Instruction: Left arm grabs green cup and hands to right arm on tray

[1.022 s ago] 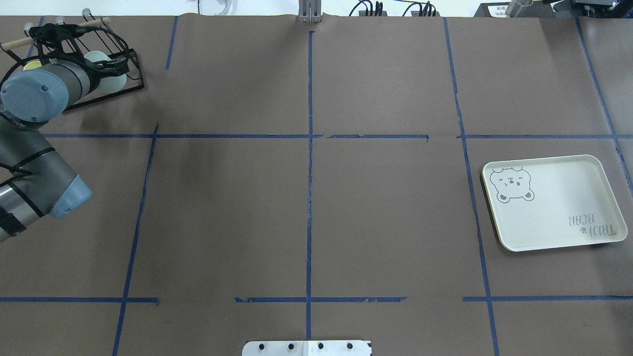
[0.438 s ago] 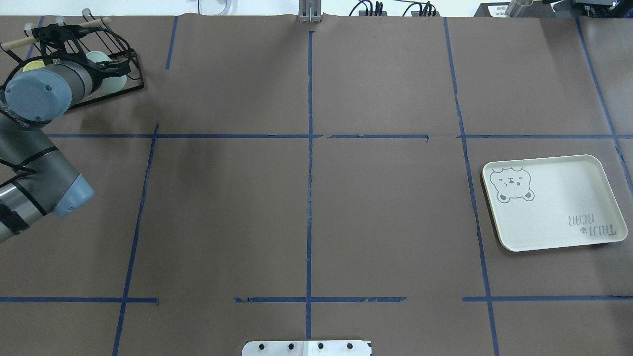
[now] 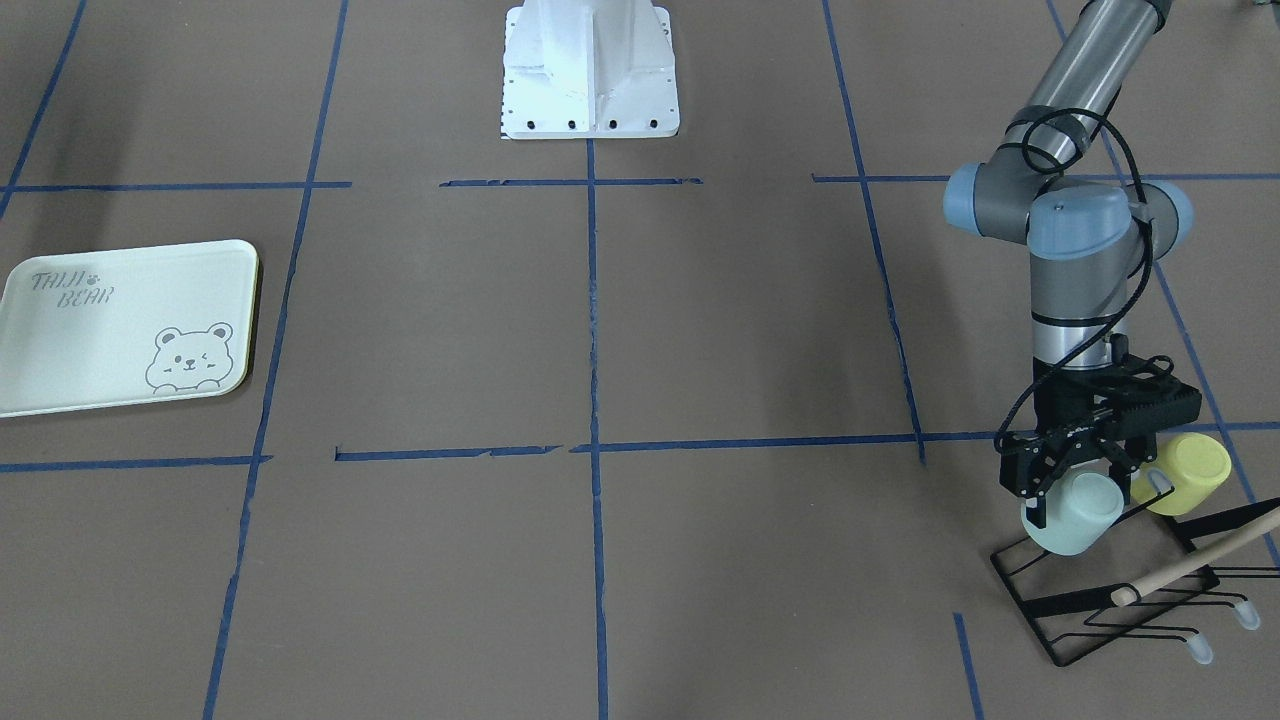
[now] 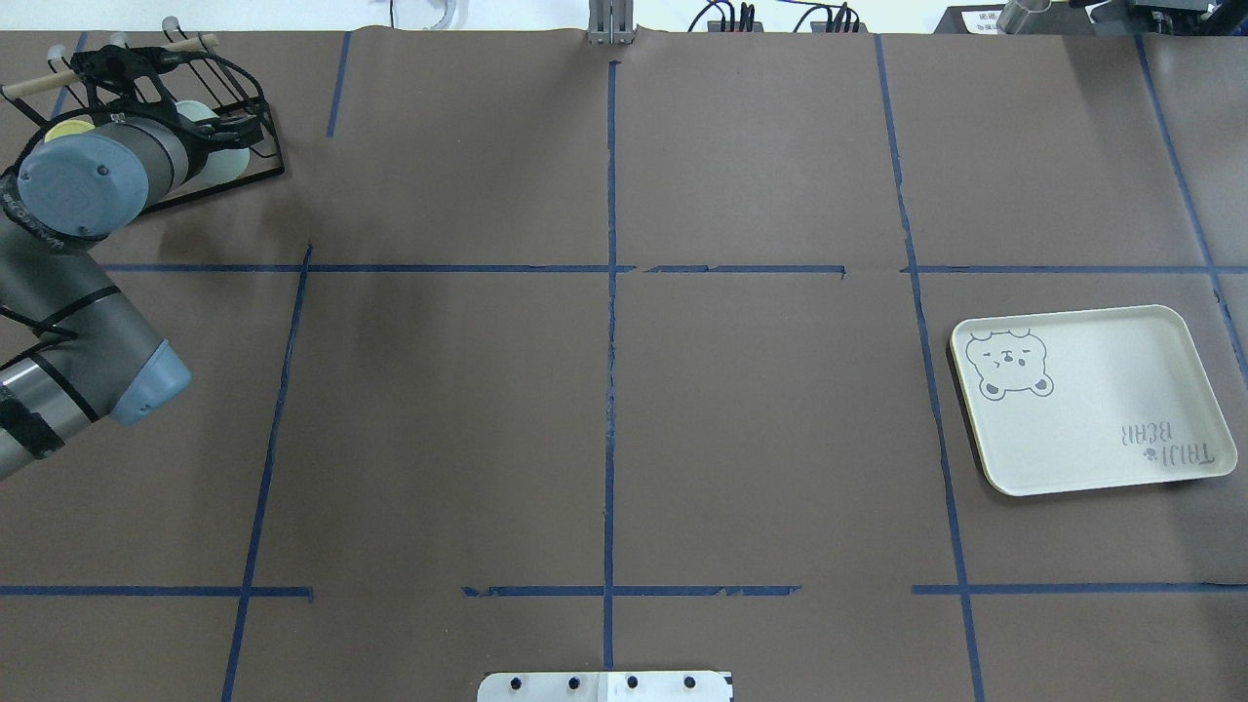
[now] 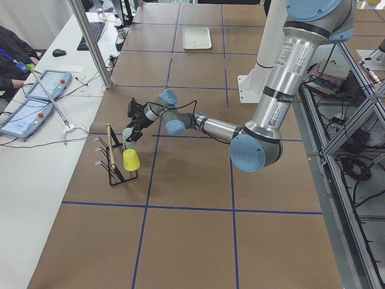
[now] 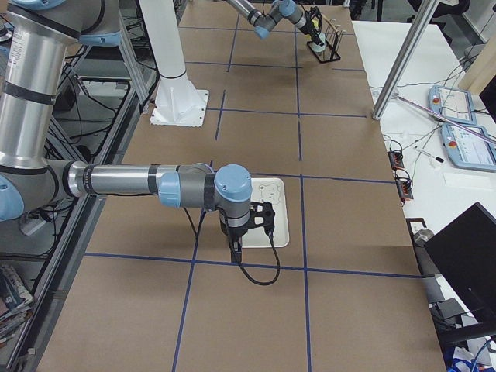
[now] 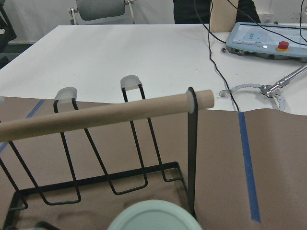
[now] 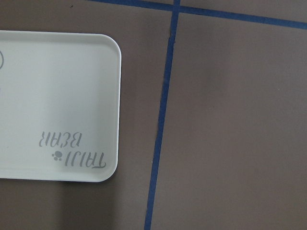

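The left claw (image 3: pixel 1095 498) points down at the wire rack (image 3: pixel 1090 605), at the end of the left arm (image 3: pixel 1085 230). The green cup (image 3: pixel 1075 515) sits tilted between its two fingers. One finger lies against one side of the cup. The other finger stands on the opposite side, in the gap between the green cup and the yellow cup (image 3: pixel 1190 472). The fingers are spread about as wide as the cup, and I cannot tell whether they are pressing on it or only standing around it.

The yellow cup sits just beside the claw, on the same rack. A wooden rod (image 3: pixel 1190 568) runs across the rack, just past the claw and lower than the cups. In the left wrist view, the round pale end of the green cup fills the bottom edge, right under the claw. The rod and the upright wire loops are ahead of it.

The tray (image 3: pixel 60 340) lies flat on the brown table (image 3: pixel 700 330), well apart from the left claw at the other end. The right claw (image 6: pixel 265 221) hangs beside the tray. The right wrist view looks down on the tray's lettered corner and a blue tape line beside it. The right claw shows only in the side view, and it is fully open.
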Robot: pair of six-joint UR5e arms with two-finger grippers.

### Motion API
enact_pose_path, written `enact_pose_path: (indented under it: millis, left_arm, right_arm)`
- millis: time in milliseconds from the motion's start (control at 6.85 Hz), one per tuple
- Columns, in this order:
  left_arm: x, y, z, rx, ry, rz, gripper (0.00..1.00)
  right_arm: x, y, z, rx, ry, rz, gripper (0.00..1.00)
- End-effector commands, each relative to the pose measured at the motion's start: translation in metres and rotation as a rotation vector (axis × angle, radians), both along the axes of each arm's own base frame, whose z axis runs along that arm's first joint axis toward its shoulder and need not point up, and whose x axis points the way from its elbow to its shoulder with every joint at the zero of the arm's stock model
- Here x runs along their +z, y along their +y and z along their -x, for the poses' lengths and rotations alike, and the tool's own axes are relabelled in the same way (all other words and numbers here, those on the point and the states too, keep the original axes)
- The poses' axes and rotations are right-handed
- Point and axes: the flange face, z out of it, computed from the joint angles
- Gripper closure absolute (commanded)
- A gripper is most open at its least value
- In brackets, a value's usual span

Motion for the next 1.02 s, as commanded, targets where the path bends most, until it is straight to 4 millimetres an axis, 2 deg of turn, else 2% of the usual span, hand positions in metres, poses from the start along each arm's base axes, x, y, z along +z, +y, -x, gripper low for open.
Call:
enact_pose_path:
  millis: [0, 730, 876]
  left_arm:
    - [0.0021, 0.0002, 0.0007, 0.001, -0.004, 0.001, 0.00]
    - [0.0032, 0.0006, 0.0011, 0.004, -0.008, 0.001, 0.00]
    - [0.0032, 0.0002, 0.0020, 0.002, -0.008, 0.001, 0.08]
  right_arm:
    - [0.0000, 0.0000, 0.0000, 0.000, 0.000, 0.000, 0.00]
    - [-0.0001, -0.0001, 0.0000, 0.000, 0.000, -0.001, 0.00]
    - [-0.0001, -0.0001, 0.0000, 0.000, 0.000, -0.001, 0.00]
